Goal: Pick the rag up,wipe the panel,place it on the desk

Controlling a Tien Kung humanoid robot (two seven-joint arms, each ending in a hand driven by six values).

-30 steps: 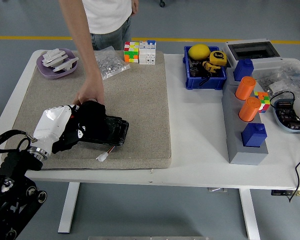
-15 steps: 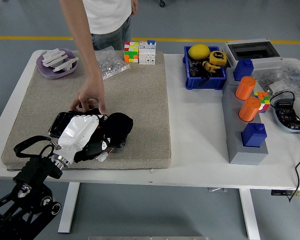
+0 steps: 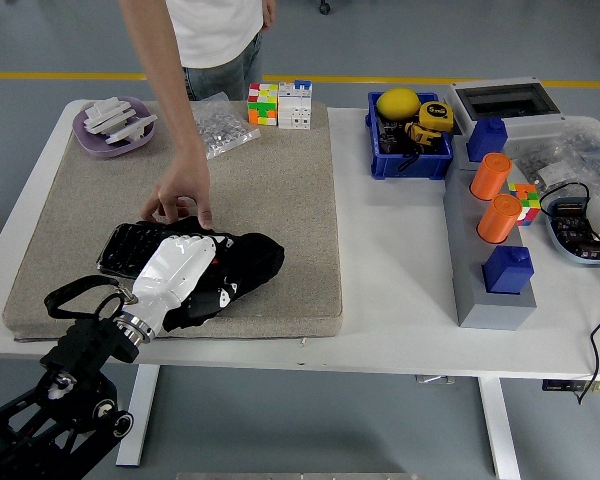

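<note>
Since a second ago our left hand point(image 3: 185, 275) has swept rightward, dragging the black rag point(image 3: 248, 262) across the panel point(image 3: 128, 246), whose left end now shows bare. We see the fingers pressed down on the rag; gripping or flat, we cannot tell. A person's hand point(image 3: 183, 196) steadies the panel's far edge on the mat point(image 3: 280, 190). The blue bin point(image 3: 410, 160) holds a yellow ball point(image 3: 398, 103) and a tape measure point(image 3: 435, 116); the purple bowl point(image 3: 115, 138) holds grey blocks point(image 3: 115, 116).
</note>
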